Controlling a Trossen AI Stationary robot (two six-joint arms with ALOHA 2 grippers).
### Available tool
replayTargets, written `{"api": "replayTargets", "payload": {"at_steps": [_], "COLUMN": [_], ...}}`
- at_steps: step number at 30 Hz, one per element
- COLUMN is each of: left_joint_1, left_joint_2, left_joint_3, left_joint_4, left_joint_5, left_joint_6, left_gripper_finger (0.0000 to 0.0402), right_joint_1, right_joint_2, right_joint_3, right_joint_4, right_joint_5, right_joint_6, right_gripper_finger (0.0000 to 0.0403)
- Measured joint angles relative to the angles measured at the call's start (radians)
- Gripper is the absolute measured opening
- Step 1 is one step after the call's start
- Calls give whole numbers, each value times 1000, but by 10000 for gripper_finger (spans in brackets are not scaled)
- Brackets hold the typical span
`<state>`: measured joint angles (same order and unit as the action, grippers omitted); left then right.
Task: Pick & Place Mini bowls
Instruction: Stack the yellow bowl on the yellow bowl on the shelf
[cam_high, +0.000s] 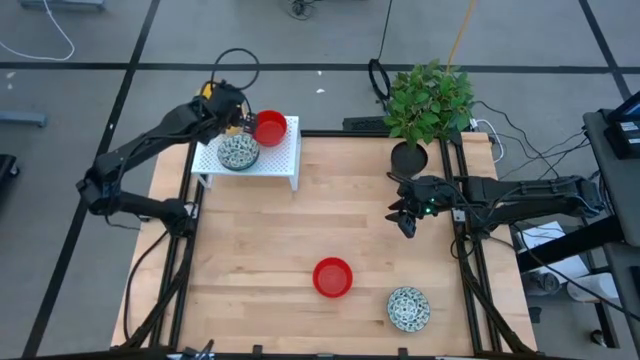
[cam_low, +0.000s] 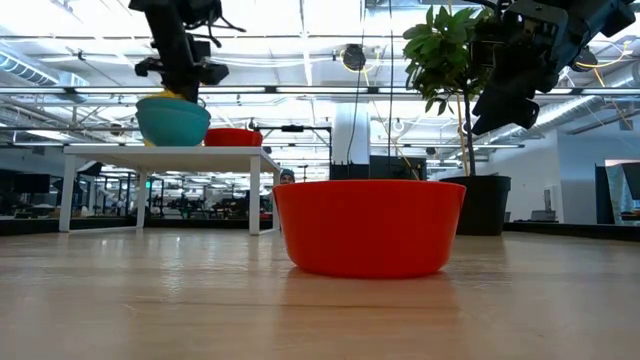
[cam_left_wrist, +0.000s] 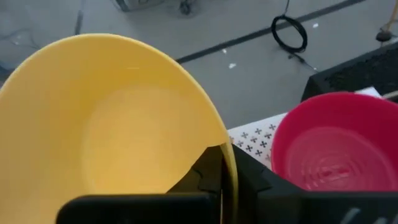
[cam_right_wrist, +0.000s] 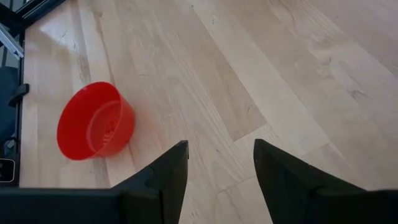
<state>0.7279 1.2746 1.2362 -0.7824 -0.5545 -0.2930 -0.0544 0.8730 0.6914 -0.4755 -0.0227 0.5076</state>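
My left gripper (cam_high: 236, 114) is shut on a yellow mini bowl (cam_left_wrist: 112, 124) over the far left of a white stand (cam_high: 285, 160). The arm hides most of that bowl in the high view. On the stand sit a speckled bowl (cam_high: 238, 152), teal outside (cam_low: 172, 122), and a red bowl (cam_high: 270, 128). A second red bowl (cam_high: 332, 277) and a second speckled bowl (cam_high: 408, 308) rest on the wooden table near its front. My right gripper (cam_right_wrist: 221, 165) hangs open above the table's right side, touching nothing. My left gripper has the yellow bowl by its rim (cam_left_wrist: 229, 158), one finger (cam_left_wrist: 208, 177) inside the bowl and the other outside. The bowl is tilted and held up just above the speckled bowl on the stand; whether the two bowls touch, I cannot tell.
A black plant pot (cam_high: 408, 156) with a leafy plant (cam_high: 430, 98) stands at the table's far right, close to my right arm. Bare wood lies between the stand and the bowls at the front. Cables lie on the floor beyond the far edge.
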Motion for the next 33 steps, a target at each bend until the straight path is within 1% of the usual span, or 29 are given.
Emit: {"api": "replayTargets", "payload": {"at_steps": [3,9,12,22,28,33], "left_joint_1": [15,33,50,73,73,72], "left_joint_2": [13,8,20,115,123,123], "left_joint_3": [0,0,0,0,0,0], "left_joint_4": [0,69,69,72,70,32], "left_joint_5": [40,28,29,63,57,56], "left_joint_6": [1,22,32,-21,-66,-84], "left_gripper_finger": [6,26,29,30,31,35], "right_joint_1": [0,0,0,0,0,0], "right_joint_2": [0,0,0,0,0,0], "right_joint_3": [0,0,0,0,0,0], "right_joint_4": [0,0,0,0,0,0], "right_joint_5": [0,0,0,0,0,0], "right_joint_6": [0,-7,-27,-30,-30,-30], "right_gripper_finger": [169,169,169,169,169,169]}}
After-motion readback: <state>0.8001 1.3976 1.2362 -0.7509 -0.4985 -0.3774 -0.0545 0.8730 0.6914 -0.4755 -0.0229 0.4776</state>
